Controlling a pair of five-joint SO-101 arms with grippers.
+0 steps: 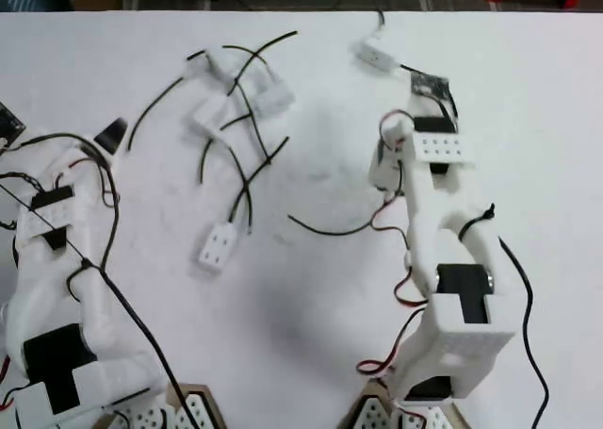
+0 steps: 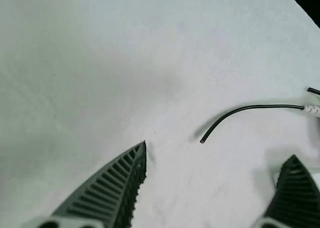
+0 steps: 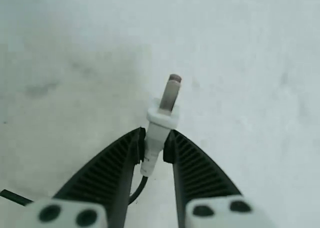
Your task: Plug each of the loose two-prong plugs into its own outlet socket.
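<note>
Plug (image 3: 159,122) was clamped between the fingers of my right gripper (image 3: 155,138), over the right half of the tabletop (image 1: 320,297), about midway between near and far edges. Long axis ran along my fingers, metal prong end pointing out past the tips, away from the wrist. Its black cord (image 3: 139,185) trailed back between them. My left gripper (image 2: 218,153) was spread wide, holding nothing, near the left edge, with a loose cord end (image 2: 202,139) just ahead. A socket block (image 1: 218,245) lay left of center.

The plug (image 3: 159,123) is white, its cord (image 3: 141,184) black, the right pincer (image 3: 155,133) ribbed black, the table (image 3: 250,62) white.
</note>
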